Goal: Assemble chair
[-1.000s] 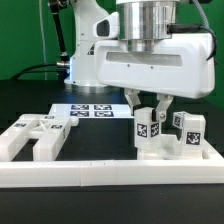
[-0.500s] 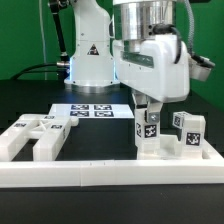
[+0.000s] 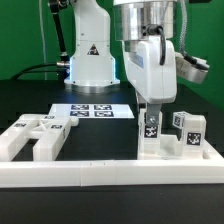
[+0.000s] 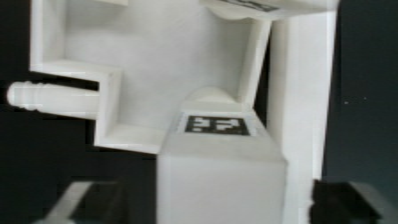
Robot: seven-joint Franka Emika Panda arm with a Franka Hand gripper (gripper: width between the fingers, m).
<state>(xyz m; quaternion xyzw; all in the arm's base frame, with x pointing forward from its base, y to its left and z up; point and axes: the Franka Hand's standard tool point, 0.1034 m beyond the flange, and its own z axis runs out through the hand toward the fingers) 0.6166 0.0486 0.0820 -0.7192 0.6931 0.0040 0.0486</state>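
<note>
Chair parts are matte white plastic, blocky, with square black-and-white tags. An upright chair piece (image 3: 150, 140) stands on a white tray-like piece just inside the long white rail (image 3: 110, 172), directly under the glossy white gripper (image 3: 150, 108). The gripper is seen edge-on with its fingers reaching down to the piece's top, and I cannot tell whether they are clamped on it or loose. A second tagged block (image 3: 188, 132) is just beside it, toward the exterior view's right. A flat notched panel (image 3: 35, 137) lies well apart on the exterior view's left. The marker board (image 3: 92, 111) lies behind.

Only the wrist view shows the piece (image 4: 222, 175) close up: the tag (image 4: 217, 124) on a stepped face and a round peg (image 4: 36, 95) sticking out sideways.
</note>
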